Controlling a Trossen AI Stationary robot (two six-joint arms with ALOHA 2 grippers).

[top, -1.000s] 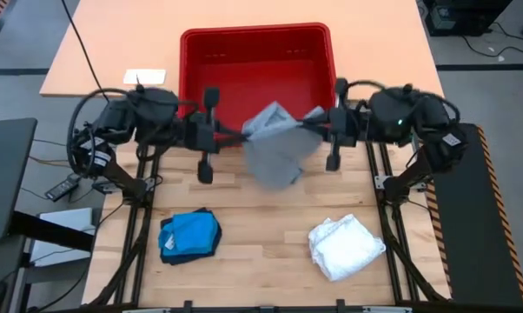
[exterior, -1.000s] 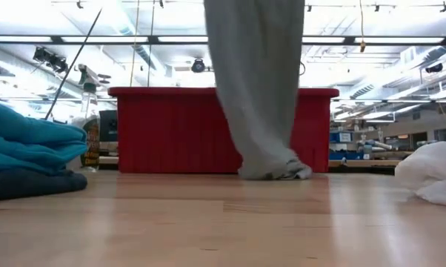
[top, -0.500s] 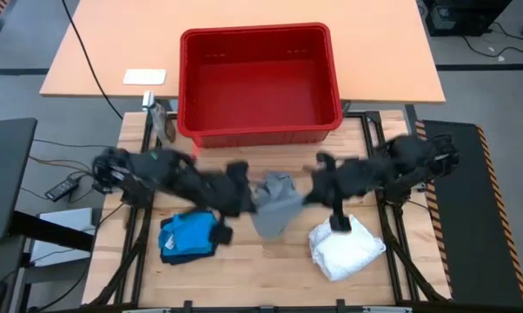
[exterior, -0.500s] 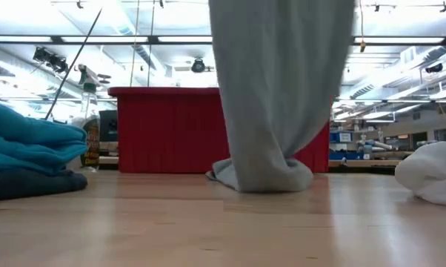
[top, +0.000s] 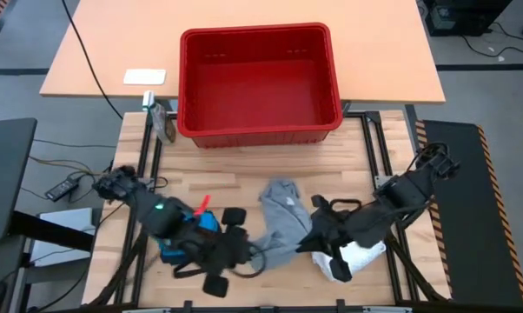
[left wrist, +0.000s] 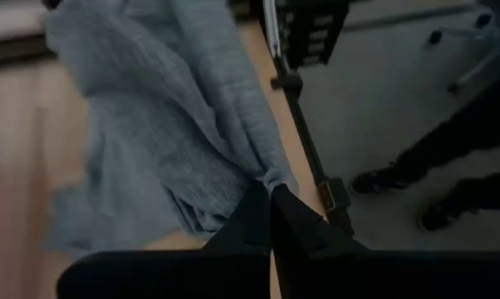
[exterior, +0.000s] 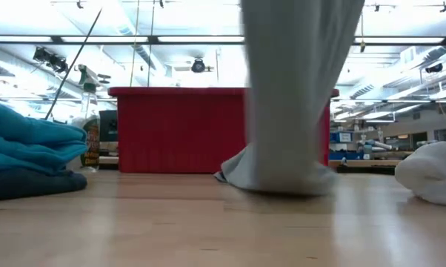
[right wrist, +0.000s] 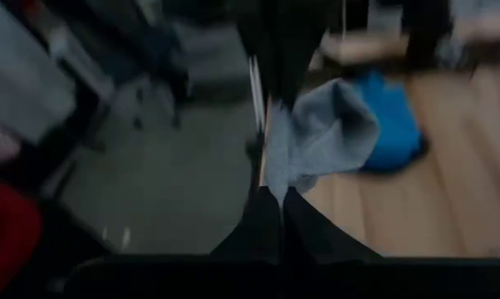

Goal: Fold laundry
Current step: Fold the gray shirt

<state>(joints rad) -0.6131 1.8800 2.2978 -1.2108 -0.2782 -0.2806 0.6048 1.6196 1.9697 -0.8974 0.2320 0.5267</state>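
Note:
The light grey garment [top: 281, 216] hangs between my two grippers in the middle of the table, and its lower end [exterior: 282, 178] lies bunched on the wood. My left gripper [top: 248, 246] and right gripper [top: 307, 236] are both shut on it, near the table's near edge. The bright blue garment [exterior: 30, 137] rests on the dark navy one [exterior: 30, 185] at the near left, partly under my left arm. The white garment [top: 359, 257] lies crumpled at the near right, half hidden by my right arm. My left gripper pinches a gathered bit of the grey garment's edge [left wrist: 265, 173] between its two shut fingers. The cloth hangs from there and spreads out onto the table. My right gripper pinches another bunched part of the grey garment [right wrist: 276, 170] between its shut fingers, and the cloth droops slack from the hold.
The red basket [top: 259, 83] stands at the table's far side. A spray bottle [top: 163, 122] stands at its left corner. Bare wood lies between the basket and the grey garment. The room and a dark stand show beyond the near edge in the wrist views.
Both arms have swung from just in front of the basket toward the table's near edge, staying shut on the grey garment. The garment came with them. Its lower end slid along the wood toward the near side and now trails behind the grippers.

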